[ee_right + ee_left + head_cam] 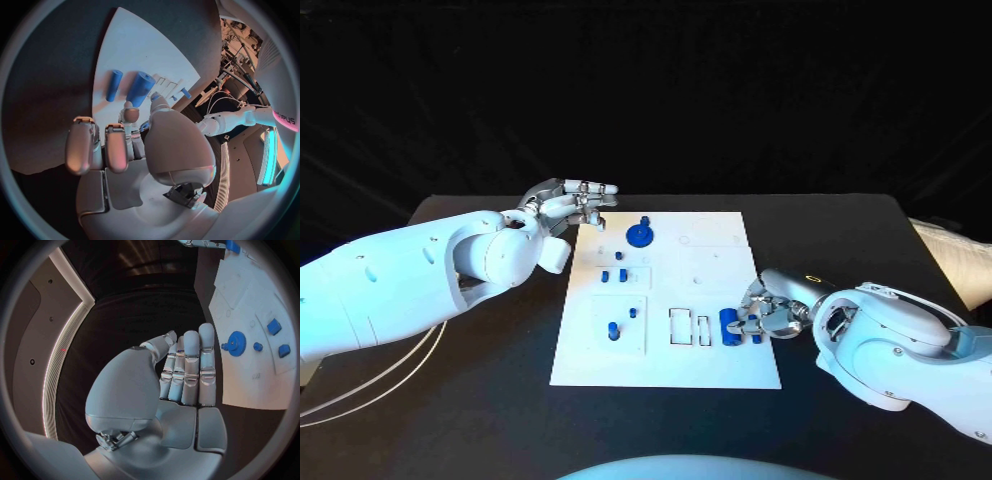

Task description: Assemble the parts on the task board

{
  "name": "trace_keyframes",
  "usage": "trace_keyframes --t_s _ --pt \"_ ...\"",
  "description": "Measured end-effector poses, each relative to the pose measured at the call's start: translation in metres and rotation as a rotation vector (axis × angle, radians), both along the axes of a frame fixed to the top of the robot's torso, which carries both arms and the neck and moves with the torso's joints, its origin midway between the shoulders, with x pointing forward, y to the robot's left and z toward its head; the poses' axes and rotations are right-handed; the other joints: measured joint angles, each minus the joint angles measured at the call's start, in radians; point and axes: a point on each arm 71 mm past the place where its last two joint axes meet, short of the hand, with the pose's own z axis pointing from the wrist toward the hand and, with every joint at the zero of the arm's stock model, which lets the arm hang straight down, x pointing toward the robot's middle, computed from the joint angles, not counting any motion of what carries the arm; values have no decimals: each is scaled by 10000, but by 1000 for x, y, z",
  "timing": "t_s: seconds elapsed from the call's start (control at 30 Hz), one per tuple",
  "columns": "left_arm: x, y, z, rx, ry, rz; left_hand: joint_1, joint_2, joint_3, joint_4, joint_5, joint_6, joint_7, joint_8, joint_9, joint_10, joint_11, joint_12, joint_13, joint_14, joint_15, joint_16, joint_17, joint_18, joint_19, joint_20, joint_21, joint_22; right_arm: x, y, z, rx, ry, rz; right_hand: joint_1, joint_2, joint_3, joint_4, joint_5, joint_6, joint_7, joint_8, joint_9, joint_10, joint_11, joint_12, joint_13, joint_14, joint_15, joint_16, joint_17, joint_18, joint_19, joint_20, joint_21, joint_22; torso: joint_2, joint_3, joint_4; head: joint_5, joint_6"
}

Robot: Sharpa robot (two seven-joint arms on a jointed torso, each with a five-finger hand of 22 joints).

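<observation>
A black table point(473, 370) before a dark backdrop point(646, 90).

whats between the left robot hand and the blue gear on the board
In the head view, only bare white task board lies between the left robot hand and the blue gear. The left wrist view shows the same bare stretch.

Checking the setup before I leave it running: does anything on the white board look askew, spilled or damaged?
Nothing stands out. The white task board lies flat and roughly square on the black table. The blue gear and small blue pieces sit on it, two blue cylinders lying by the right hand. The left hand hovers at the board's far corner.
</observation>
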Motion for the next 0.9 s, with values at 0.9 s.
trace_keyframes --t_s 0.9 --pt "-1 1 -1 -3 71 -90 0 0 0 0 0 1 -1 0 0 0 0 0 7 0 1 0 -12 1 0 0 -40 -11 8 19 -20 -441 -167 256 583 687 -68 6 563 210 -119 191 96 292 -110 573 1009 0 1 199 -3 -6 73 -1 242 345 1 0 -5 42 -60"
